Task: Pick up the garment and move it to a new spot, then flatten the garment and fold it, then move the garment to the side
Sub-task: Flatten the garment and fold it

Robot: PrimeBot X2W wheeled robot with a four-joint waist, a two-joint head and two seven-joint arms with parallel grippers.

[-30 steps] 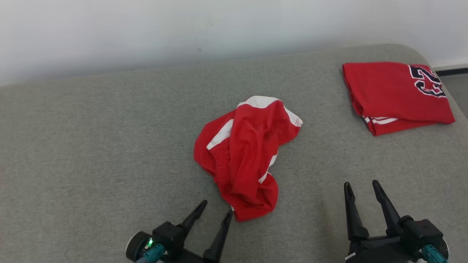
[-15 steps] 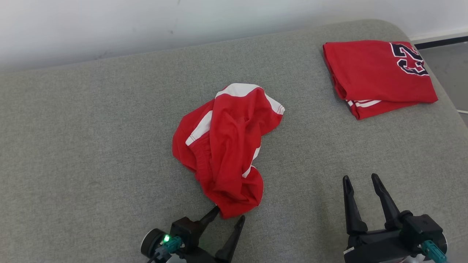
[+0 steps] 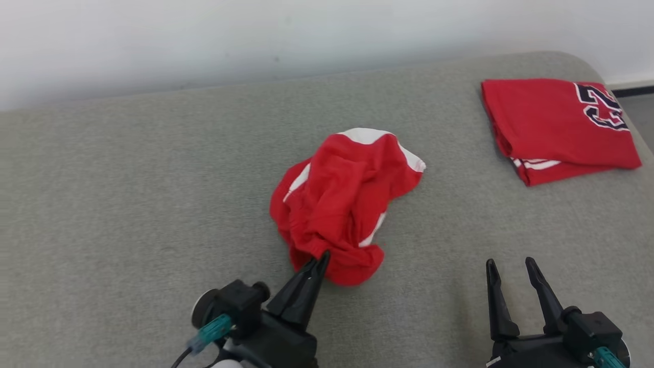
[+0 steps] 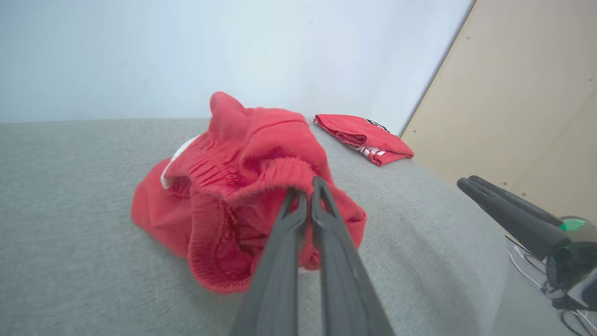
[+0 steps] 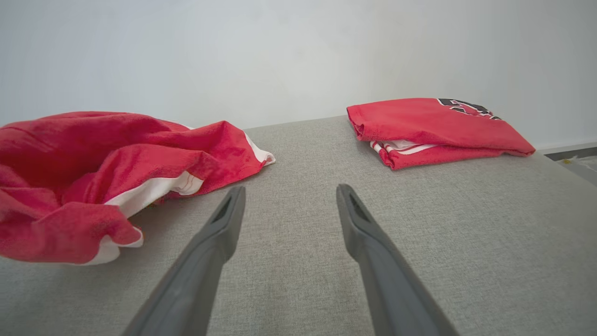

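A: Shorts [image 3: 342, 204], red with white stripes, crumpled at centre of grey surface [image 3: 127, 204]. Held?

B: Left wrist view: left end effector [image 4: 308, 186] pinches their ribbed waistband [image 4: 275, 173]. Head view adds right end effector [image 3: 511, 260], spread wide, and a folded jersey [image 3: 552, 128] beyond.

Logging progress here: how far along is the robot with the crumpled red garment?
Done: nothing yet; the garment lies crumpled. In hand: the left gripper is shut on its near edge, starting the pickup. The right gripper stands open. Left: lifting, moving, flattening, folding, setting aside.
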